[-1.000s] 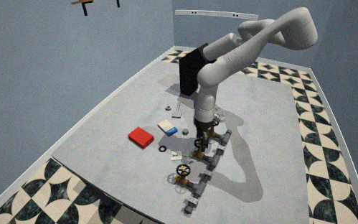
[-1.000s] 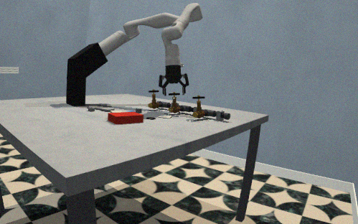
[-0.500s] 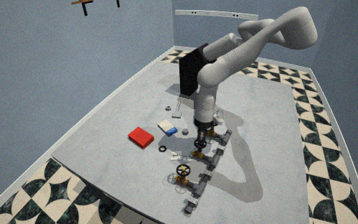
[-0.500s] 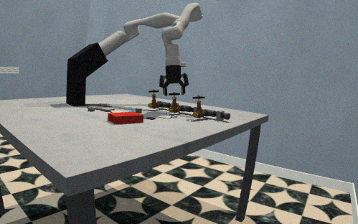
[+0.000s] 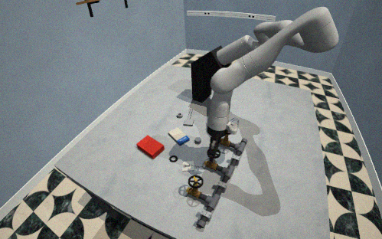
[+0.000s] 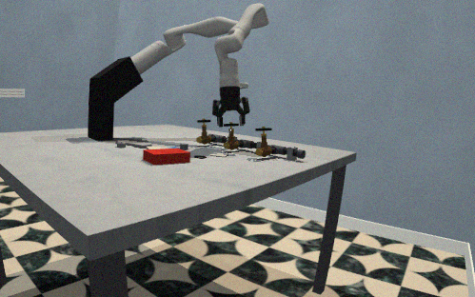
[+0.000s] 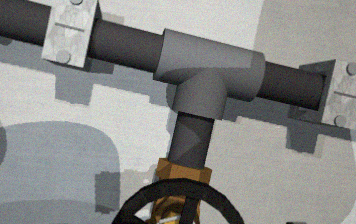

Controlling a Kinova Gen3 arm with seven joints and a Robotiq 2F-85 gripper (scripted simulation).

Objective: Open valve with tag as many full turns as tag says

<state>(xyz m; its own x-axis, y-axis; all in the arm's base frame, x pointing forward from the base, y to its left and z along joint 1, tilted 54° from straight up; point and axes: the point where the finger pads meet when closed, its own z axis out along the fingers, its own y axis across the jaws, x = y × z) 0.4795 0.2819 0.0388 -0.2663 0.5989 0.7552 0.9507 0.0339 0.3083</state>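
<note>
Three brass valves with black handwheels stand along a grey pipe: a near one, a middle one and a far one. My gripper is open and points straight down, its fingers on either side of the middle valve's handwheel and just above it. The fingers do not show in the wrist view. A small white tag-like piece lies beside the middle valve; its writing is too small to read.
A red box, a white and blue box, a black ring, a small grey cylinder, a nut and a grey bar lie left of the pipe. The black arm base stands behind.
</note>
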